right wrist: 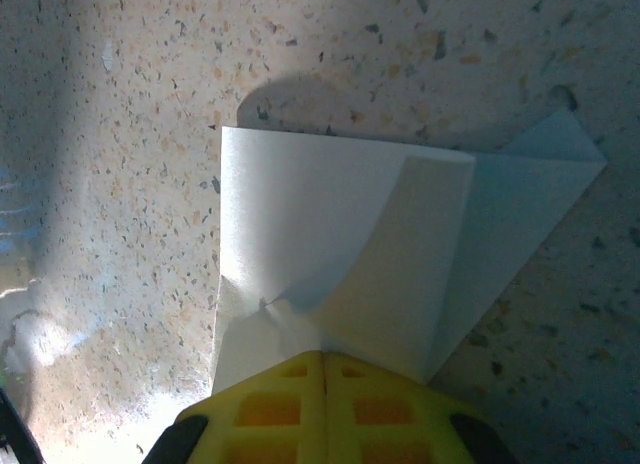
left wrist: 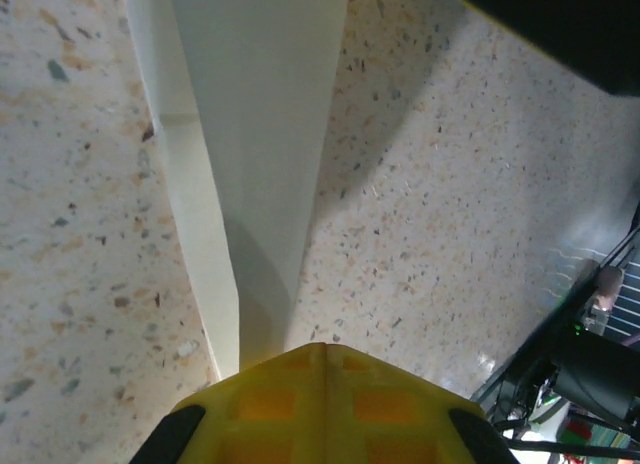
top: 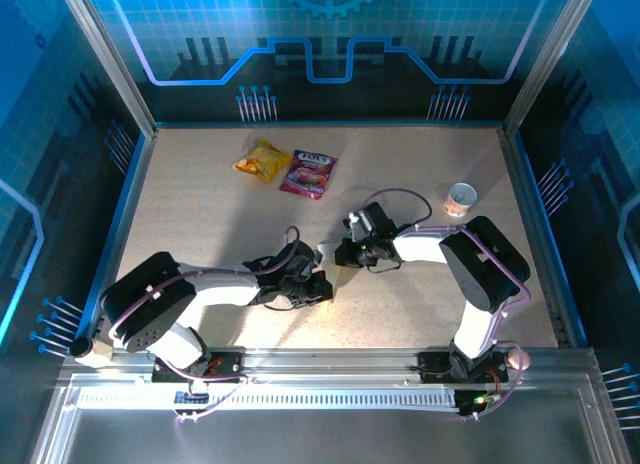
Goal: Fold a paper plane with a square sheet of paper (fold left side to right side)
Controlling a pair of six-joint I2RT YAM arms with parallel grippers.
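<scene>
The square sheet of paper (top: 328, 255) lies folded between my two grippers, mostly hidden under them from above. In the left wrist view the paper (left wrist: 262, 134) is a narrow creased strip that tapers toward my left gripper (left wrist: 325, 348). That gripper is shut, and the strip's end passes under its left finger. In the right wrist view the paper (right wrist: 320, 224) has overlapping layers, with a curved shadow and a wrinkle running into my right gripper (right wrist: 322, 355), which is shut on it. From above, the left gripper (top: 312, 284) and right gripper (top: 350, 250) stand close together.
A yellow snack packet (top: 262, 161) and a pink snack packet (top: 308, 174) lie at the back of the speckled table (top: 200, 214). A small round cup (top: 461, 199) stands at the right, behind the right arm. Metal frame rails border the table.
</scene>
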